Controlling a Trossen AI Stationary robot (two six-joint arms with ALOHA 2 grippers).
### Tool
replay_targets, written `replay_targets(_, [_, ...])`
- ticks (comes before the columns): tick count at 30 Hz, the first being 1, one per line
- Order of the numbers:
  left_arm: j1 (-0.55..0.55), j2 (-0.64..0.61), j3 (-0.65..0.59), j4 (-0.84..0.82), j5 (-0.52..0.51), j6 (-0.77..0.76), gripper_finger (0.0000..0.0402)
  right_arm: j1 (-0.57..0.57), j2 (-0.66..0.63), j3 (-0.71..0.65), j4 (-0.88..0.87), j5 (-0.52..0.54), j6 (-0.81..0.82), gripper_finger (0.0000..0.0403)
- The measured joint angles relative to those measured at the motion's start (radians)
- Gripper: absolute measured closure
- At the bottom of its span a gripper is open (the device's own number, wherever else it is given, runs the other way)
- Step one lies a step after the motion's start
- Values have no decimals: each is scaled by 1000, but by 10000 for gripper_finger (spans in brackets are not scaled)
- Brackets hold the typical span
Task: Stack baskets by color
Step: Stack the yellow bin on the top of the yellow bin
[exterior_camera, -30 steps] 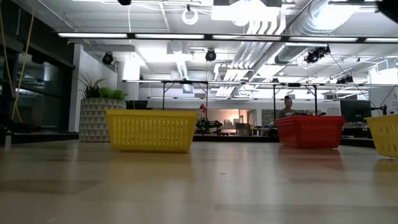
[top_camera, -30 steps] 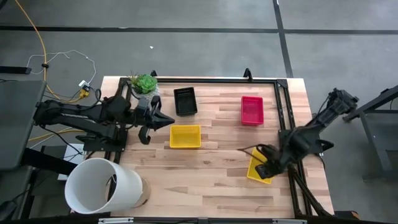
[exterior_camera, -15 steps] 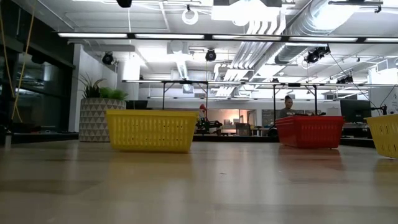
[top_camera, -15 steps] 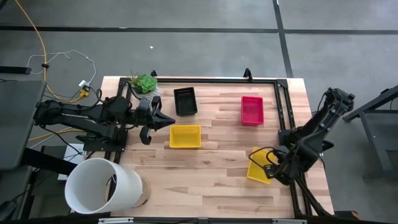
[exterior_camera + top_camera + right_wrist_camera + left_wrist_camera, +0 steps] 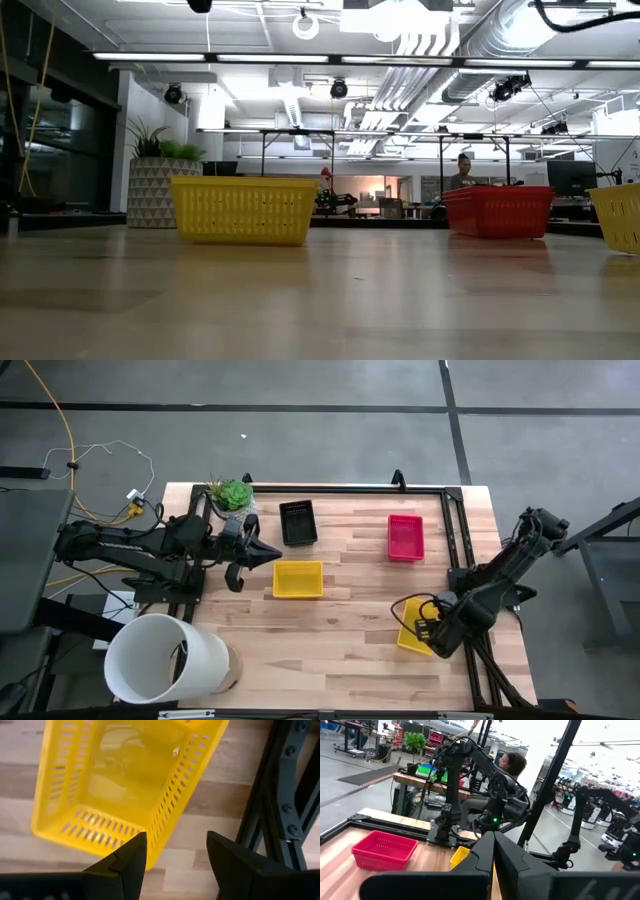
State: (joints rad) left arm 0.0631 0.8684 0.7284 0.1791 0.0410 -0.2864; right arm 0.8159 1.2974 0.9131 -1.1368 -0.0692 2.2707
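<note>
Four baskets rest on their bases on the wooden table: a black one (image 5: 298,522) at the far side, a pink-red one (image 5: 405,537) to its right, a yellow one (image 5: 298,579) in the middle, and a second yellow one (image 5: 410,627) askew near the right rail. My right gripper (image 5: 428,630) points down, open, above that second yellow basket (image 5: 125,785). Its fingers (image 5: 125,860) stand astride the basket's corner wall without touching it. My left gripper (image 5: 265,553) waits shut and level above the table's left part, left of the middle yellow basket.
A large white cylinder (image 5: 165,658) stands at the near left corner and a potted green plant (image 5: 232,493) at the far left. A black frame rail (image 5: 285,795) runs close beside the right yellow basket. A person (image 5: 512,765) sits beyond the table.
My right gripper has sunk a little toward the right yellow basket, tipped further down and rolled about its own axis, staying open. The baskets have kept their places.
</note>
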Motion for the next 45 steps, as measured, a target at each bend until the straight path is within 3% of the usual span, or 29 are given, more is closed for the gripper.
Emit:
replay_targets(5, [0, 0, 0, 0, 0, -14, 401, -27, 43, -50, 36, -24, 1, 210])
replay_targets(14, [0, 0, 0, 0, 0, -29, 401, -65, 50, -224, 290, -41, 2, 210])
replay_targets(20, [0, 0, 0, 0, 0, -43, 401, -66, 50, -242, 304, -41, -10, 215])
replay_targets(23, [0, -1, 0, 0, 0, -43, 401, -66, 50, -242, 305, -41, -27, 245])
replay_targets(27, [0, -1, 0, 0, -4, -42, 401, -66, 50, -242, 313, -32, -52, 328])
replay_targets(30, [0, -1, 0, 1, -9, -43, 401, -66, 41, -241, 340, 13, -95, 390])
replay_targets(45, [0, -1, 1, 2, -11, -52, 401, -66, -207, -228, 351, 327, -260, 402])
